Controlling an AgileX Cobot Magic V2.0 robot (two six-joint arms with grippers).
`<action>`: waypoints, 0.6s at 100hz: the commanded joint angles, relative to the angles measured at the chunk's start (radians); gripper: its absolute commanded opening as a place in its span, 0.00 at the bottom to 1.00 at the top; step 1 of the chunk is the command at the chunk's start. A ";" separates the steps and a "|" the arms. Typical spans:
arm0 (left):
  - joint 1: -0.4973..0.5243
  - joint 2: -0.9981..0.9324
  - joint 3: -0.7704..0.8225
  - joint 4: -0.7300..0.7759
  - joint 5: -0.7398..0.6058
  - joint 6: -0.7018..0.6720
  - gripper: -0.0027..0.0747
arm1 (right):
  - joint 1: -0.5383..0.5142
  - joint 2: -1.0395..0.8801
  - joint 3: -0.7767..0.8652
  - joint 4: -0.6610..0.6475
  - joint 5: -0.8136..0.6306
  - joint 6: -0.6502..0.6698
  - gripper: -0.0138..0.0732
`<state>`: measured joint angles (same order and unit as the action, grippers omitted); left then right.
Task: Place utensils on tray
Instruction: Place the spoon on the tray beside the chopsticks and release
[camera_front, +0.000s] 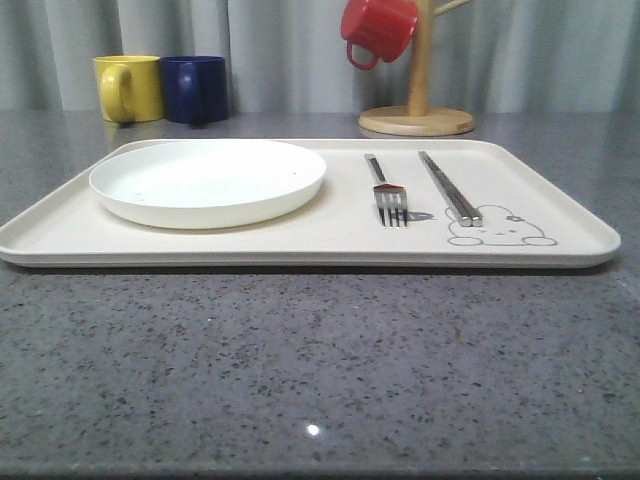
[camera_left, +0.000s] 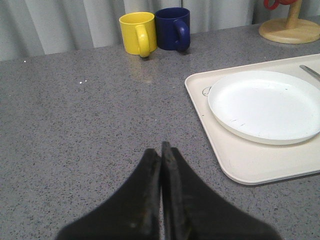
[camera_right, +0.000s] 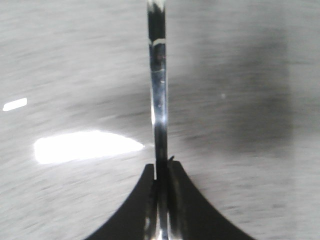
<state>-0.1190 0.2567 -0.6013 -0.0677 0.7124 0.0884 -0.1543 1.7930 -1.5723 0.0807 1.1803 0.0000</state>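
The cream tray (camera_front: 300, 255) lies across the middle of the table with a rabbit drawing at its right. On it are a round white plate (camera_front: 208, 180) at the left, a silver fork (camera_front: 388, 195) and a pair of metal chopsticks (camera_front: 448, 188) to the right. My left gripper (camera_left: 162, 147) is shut and empty over bare table, left of the tray (camera_left: 250, 165) and plate (camera_left: 265, 105). My right gripper (camera_right: 161, 167) is shut on a slim shiny metal utensil, apparently the spoon (camera_right: 159, 100), seen edge-on above a blurred grey surface.
A yellow mug (camera_front: 128, 88) and a blue mug (camera_front: 195, 88) stand at the back left. A red mug (camera_front: 378, 30) hangs on a wooden stand (camera_front: 417, 120) behind the tray. Open grey table (camera_front: 320, 370) runs in front of the tray.
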 joint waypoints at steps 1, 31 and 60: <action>-0.007 0.011 -0.023 -0.006 -0.074 -0.009 0.01 | 0.063 -0.061 -0.027 0.025 0.005 -0.013 0.08; -0.007 0.011 -0.023 -0.006 -0.074 -0.009 0.01 | 0.290 -0.059 -0.027 0.143 -0.027 0.071 0.08; -0.007 0.011 -0.023 -0.006 -0.074 -0.009 0.01 | 0.349 -0.018 -0.027 0.143 -0.092 0.218 0.08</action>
<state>-0.1190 0.2567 -0.6013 -0.0677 0.7124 0.0884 0.1923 1.8018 -1.5723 0.2135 1.1200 0.1838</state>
